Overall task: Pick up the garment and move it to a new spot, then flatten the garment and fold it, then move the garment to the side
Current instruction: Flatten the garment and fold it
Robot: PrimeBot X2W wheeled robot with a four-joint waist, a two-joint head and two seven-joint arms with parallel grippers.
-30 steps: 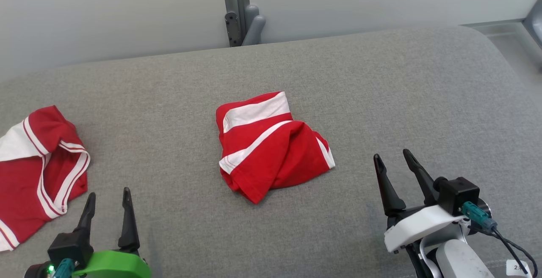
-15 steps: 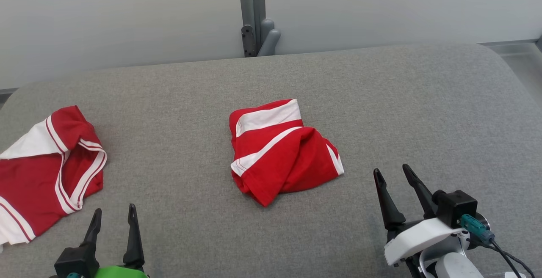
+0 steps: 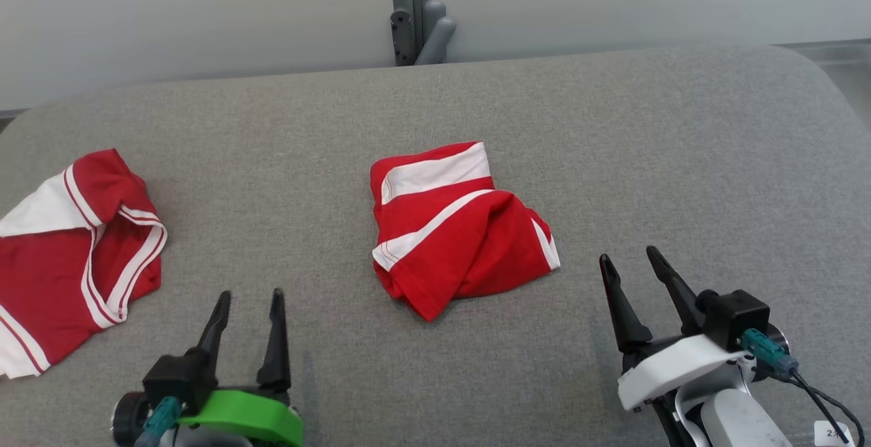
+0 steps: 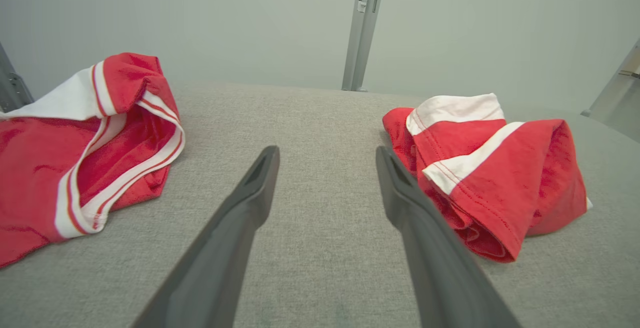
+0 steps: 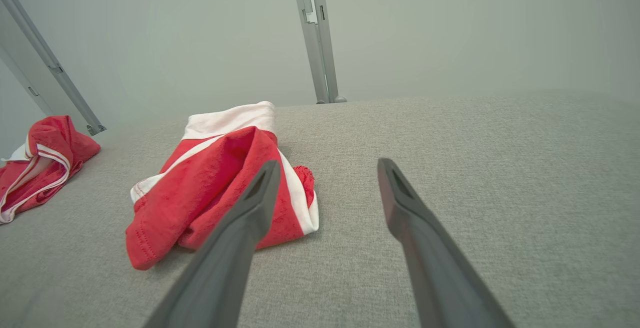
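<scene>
A wide grey fabric surface [image 3: 680, 161] with rounded corners stretches in front of a pale, plain wall [image 3: 204, 11]. Near its centre lies the red garment [image 3: 459, 229], a soft knit piece with broad white bands, folded into a compact, slightly rumpled bundle. One white band runs along its far edge and a narrower white stripe crosses it on a slant. It rests on the fabric with nothing touching it.

At the lower left of the head view is the left gripper [image 3: 250, 294], two long dark fingers on a bright green bracket. Its fingers are spread apart and hold nothing. It points toward the far edge, with the bundle ahead and to its right, apart from it.

At the lower right is the right gripper [image 3: 629, 256], on a white bracket with a teal plug and a black cable. Its fingers are also spread and empty. The bundle lies to its left, clear of the fingertips (from the right wrist camera, one finger merely crosses in front of the bundle's near corner).

A second red garment [image 3: 68, 256], looser, with a white panel and thin white piping, lies open at the left edge of the surface, partly cut off, well apart from the bundle.

A grey metal post [image 3: 410, 5] rises against the wall behind the far edge.
</scene>
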